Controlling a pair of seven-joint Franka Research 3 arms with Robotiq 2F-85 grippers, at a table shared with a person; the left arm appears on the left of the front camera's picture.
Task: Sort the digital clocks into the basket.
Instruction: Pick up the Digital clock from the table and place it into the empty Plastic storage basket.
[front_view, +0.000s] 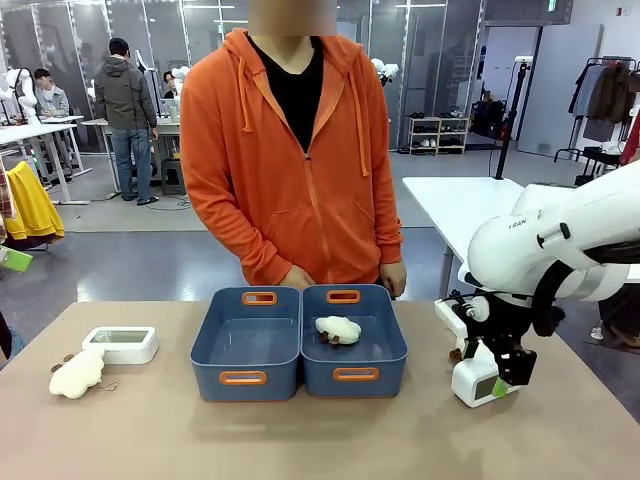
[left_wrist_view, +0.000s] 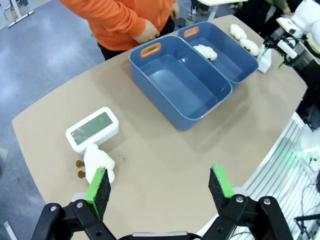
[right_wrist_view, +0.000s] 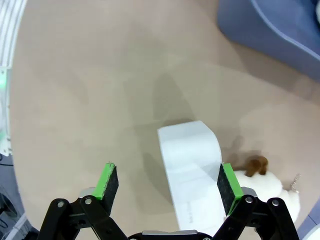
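Right wrist view: right claw (right_wrist_view: 167, 182) hangs spread wide astride an upright digital clock (right_wrist_view: 192, 172).

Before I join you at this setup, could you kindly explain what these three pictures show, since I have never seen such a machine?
These are two white robot arms at a tan table, each ending in a two-finger claw with green pads. The front picture looks across the table at a person in an orange hoodie. The other two come from cameras on the arms' wrists.

On the table stand two blue baskets side by side; the right basket holds a cream plush toy. On the robot's left lie a white digital clock and another plush toy.

The right claw is open, around a second clock without gripping it. The left claw hangs open above the table, holding nothing.
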